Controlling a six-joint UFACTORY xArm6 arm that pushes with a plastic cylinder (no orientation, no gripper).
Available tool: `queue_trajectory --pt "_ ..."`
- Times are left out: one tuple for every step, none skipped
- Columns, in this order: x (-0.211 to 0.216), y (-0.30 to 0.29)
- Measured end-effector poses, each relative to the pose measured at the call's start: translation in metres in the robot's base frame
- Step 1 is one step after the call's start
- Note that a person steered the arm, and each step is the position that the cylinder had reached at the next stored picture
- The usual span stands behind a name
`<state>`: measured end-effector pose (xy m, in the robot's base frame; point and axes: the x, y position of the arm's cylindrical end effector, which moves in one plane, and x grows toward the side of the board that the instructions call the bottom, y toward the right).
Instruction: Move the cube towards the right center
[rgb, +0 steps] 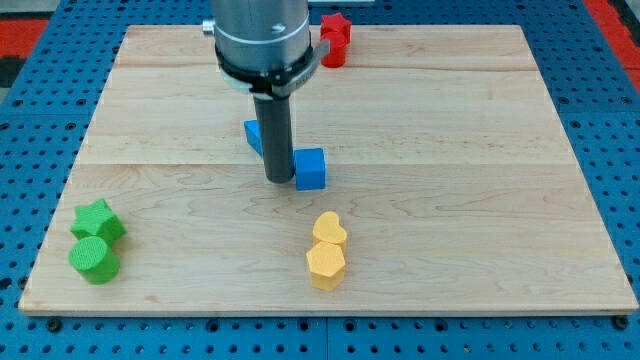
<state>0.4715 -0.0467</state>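
A blue cube (311, 168) sits near the middle of the wooden board (480, 200). My tip (279, 179) rests on the board right against the cube's left side. A second blue block (254, 136) lies just behind the rod at the upper left, partly hidden by it, so its shape is unclear.
A red star-like block (335, 38) stands at the view's top, beside the arm's grey housing (262, 40). A yellow heart-like block (329, 231) and a yellow hexagonal block (325, 265) sit below the cube. A green star (98, 221) and a green cylinder (94, 259) sit at the bottom left.
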Motion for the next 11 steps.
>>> queue_trajectory --pt "0.008 0.021" --pt "-0.020 0.046" --pt "-0.055 0.070" --pt "-0.083 0.088" --pt "-0.100 0.098" --pt "-0.109 0.103" --pt "-0.107 0.129" --pt "-0.107 0.154" --pt "-0.107 0.178" --pt "-0.091 0.187" --pt "-0.078 0.188"
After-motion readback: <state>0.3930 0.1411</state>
